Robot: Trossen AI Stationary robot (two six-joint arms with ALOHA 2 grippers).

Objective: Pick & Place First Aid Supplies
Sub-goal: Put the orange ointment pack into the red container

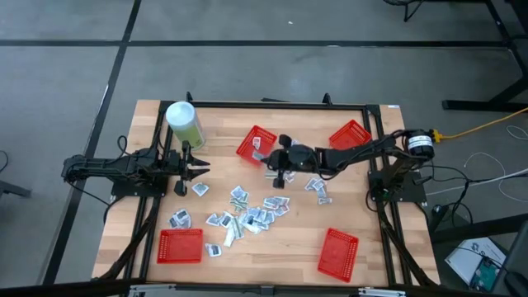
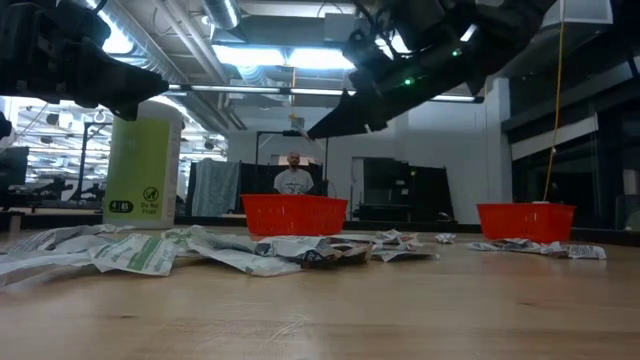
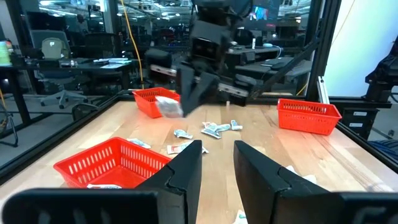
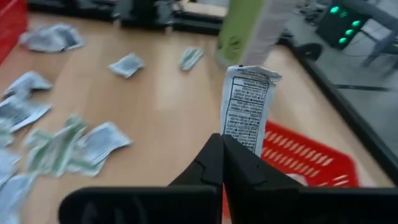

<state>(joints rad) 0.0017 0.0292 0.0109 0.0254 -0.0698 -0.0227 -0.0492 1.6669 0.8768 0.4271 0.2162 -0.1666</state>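
The right gripper (image 4: 222, 144) hangs above the worktop (image 1: 289, 239) with its jaws pressed together on a white printed packet (image 4: 247, 107), which stands upright from the fingertips over the rim of a red mesh basket (image 4: 306, 157). In the high view that basket (image 1: 256, 142) sits at the far middle of the worktop, just beside the gripper (image 1: 266, 158).

The left gripper (image 3: 216, 163) waits near the worktop's left edge with its jaws spread a little and nothing between them; in the high view it (image 1: 198, 169) sits close to a tall pale-green canister (image 1: 185, 122) with a white lid.

The rest of the first aid supplies (image 1: 247, 213) lie scattered across the middle of the worktop, flat white-grey packets, some marked green, with a smaller cluster (image 1: 317, 188) under the right arm and a few strays near the left gripper.

Three more red baskets stand around the pile: one at the far right (image 1: 351, 134), one at the near left (image 1: 180, 245), one at the near right (image 1: 338, 250). A packet seems to lie inside the far-middle basket, though it is hard to be sure.

In the low view, a person (image 2: 293, 178) stands in the room behind the worktop, partly hidden by a basket (image 2: 294, 215).
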